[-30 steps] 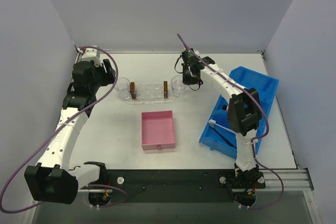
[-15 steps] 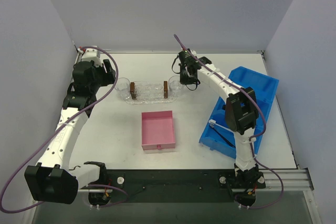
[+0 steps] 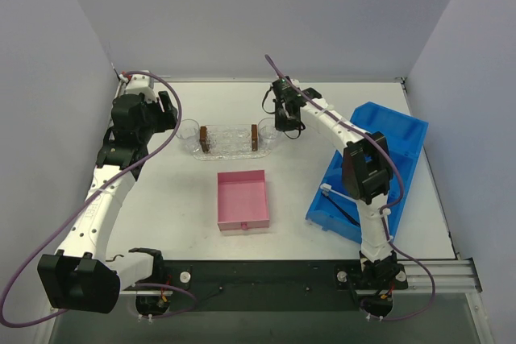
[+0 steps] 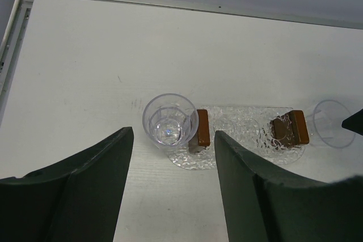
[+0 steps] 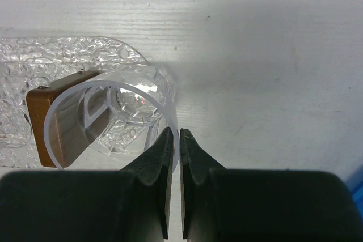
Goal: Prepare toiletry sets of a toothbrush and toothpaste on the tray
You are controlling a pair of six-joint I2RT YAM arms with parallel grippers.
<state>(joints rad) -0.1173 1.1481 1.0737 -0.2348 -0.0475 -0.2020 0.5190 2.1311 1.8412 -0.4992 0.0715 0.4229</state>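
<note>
Tray (image 5: 39, 60) just beside right fingers (image 5: 150, 168), clear cup (image 5: 133, 103) rim pinched

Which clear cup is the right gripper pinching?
The cup at the tray's right end, its rim pinched in the right gripper; the left-end cup stands free.

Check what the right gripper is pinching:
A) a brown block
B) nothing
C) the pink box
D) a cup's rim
D: the right wrist view shows the right gripper with its fingers closed together on the thin clear wall of the cup at its rim.
</note>
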